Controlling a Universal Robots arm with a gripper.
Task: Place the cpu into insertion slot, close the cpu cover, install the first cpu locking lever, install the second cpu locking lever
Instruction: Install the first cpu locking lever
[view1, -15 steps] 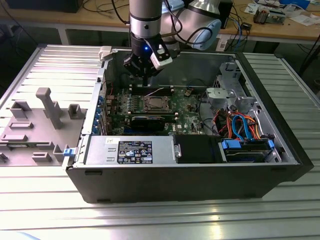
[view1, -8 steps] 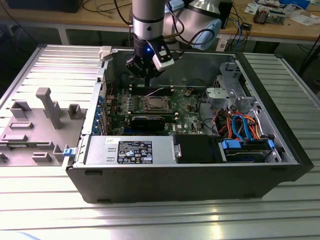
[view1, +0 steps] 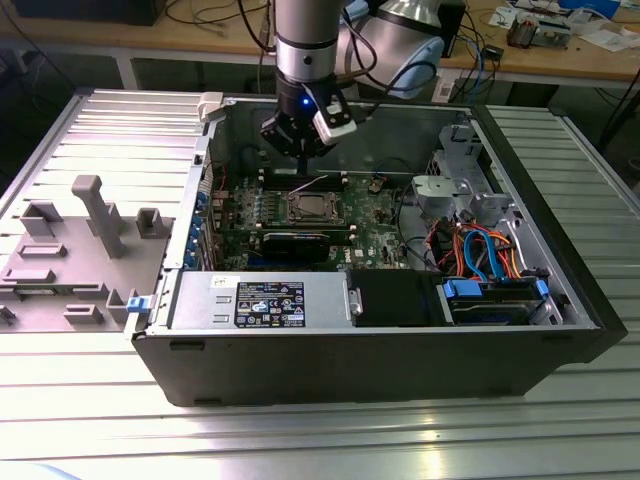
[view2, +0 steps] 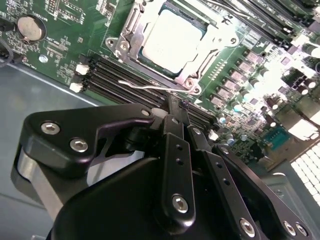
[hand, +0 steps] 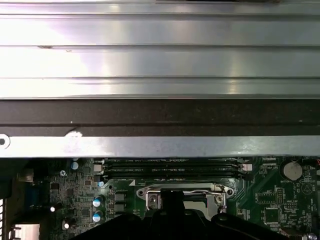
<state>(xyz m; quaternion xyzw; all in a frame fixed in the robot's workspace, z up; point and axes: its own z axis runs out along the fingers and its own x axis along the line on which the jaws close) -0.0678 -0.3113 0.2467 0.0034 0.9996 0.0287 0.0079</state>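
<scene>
Your gripper (view2: 182, 107) hangs over the open computer case (view1: 560, 330), just above the motherboard (view2: 65, 60), and its two black fingers (view2: 175, 150) are pressed together with nothing between them. You will find the tips touching or all but touching a thin silver locking lever (view2: 150, 86), which lies across the board directly below and ahead of the fingertips, between them and the socket; contact cannot be confirmed from the second wrist view.

Just beyond the fingertips, the cpu (view2: 172, 36) sits flat in the insertion slot (view2: 165, 70), its pale metal top showing through the window of the cpu cover (view2: 212, 47). The cover lies down flat over the chip, its silver frame surrounding it on all sides.

Between the gripper tips and the socket run dark memory slots (view2: 115, 75). Off to one side of the gripper, well apart from the socket, you have a round coin battery (view2: 29, 27).

In the exterior view the gripper (view1: 303, 150) stands upright on the arm (view1: 305, 40), directly above the socket area (view1: 312, 207), and the case rests on a ribbed metal table (view1: 300, 440)
</scene>
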